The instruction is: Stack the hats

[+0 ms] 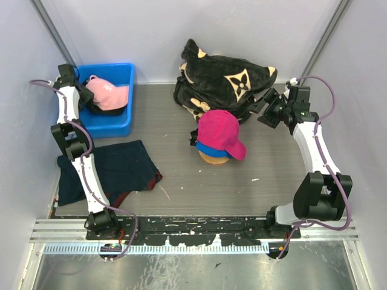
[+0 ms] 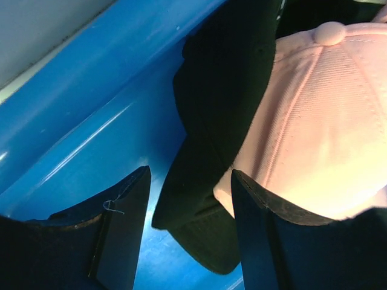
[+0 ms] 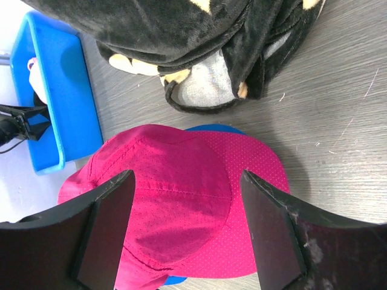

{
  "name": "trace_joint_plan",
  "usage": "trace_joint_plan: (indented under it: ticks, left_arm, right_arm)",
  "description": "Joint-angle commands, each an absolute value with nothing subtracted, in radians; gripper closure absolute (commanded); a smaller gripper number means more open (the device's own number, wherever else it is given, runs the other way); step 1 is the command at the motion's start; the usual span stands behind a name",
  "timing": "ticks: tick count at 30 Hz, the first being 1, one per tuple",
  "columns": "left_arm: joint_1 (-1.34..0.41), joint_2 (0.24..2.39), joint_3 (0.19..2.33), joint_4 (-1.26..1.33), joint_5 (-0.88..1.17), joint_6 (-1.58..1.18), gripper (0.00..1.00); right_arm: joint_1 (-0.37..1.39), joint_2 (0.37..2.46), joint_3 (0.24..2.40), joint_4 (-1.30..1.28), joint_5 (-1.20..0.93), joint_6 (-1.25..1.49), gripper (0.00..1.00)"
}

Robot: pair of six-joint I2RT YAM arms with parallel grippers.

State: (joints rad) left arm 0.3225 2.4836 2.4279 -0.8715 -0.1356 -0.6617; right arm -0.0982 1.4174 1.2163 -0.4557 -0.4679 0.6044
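Left hand (image 2: pixel 190 175): released; the jaws stand apart inside the blue bin (image 2: pixel 91 90), lowered over the two hats that lie there. Nothing is clamped.
Left hand, contents of gap: a fold of the black cap (image 2: pixel 224 90) lies between the two fingers, with bare bin floor showing on the side of one finger. The other finger sits right at the edge of the light pink cap (image 2: pixel 320 121).
Right hand (image 3: pixel 186 178): released; the jaws are spread wide and hang above the magenta cap (image 3: pixel 181 199) without touching it.
Right hand, top view (image 1: pixel 261 110): positioned just beside the plush bundle, pointing toward the centre of the counter (image 1: pixel 254 193).
Light pink cap, top view (image 1: pixel 106 92): in the bin at the far left, lying on top of the black cap, top button visible in the left wrist view.
Black cap: mostly covered by the pink one; whether it carries a logo cannot be told.
Magenta cap, top view (image 1: pixel 221 132): mid-counter, stacked on the royal blue cap (image 1: pixel 208 148), brim toward the near right.
Royal blue cap: only its lower edge shows beneath the magenta one; it rests on a tan round form (image 1: pixel 214 159).
Plush bundle (image 1: pixel 224 81): black with tan flower marks, at the far side, just behind the stack.
Navy cloth (image 1: pixel 115 169): flat on the counter, near left, in front of the bin.
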Motion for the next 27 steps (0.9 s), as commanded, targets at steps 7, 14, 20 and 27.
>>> trace_joint_plan:
  ticks: [7,14,20,27]
  left_arm:
    - [0.325,2.551,2.453,-0.793,-0.121,-0.661,0.66]
    - [0.325,2.476,2.459,-0.767,-0.064,-0.689,0.98]
    - [0.324,2.284,2.356,-0.720,0.077,-0.777,0.98]
    - [0.304,2.085,2.173,-0.621,0.204,-0.882,0.98]
  right_arm:
    - [-0.097,1.447,1.276,-0.413,-0.450,0.621,0.24]
    - [-0.073,1.465,1.300,-0.394,-0.444,0.635,0.24]
    - [-0.060,1.493,1.372,-0.379,-0.470,0.633,0.24]
    - [-0.056,1.520,1.440,-0.355,-0.514,0.637,0.24]
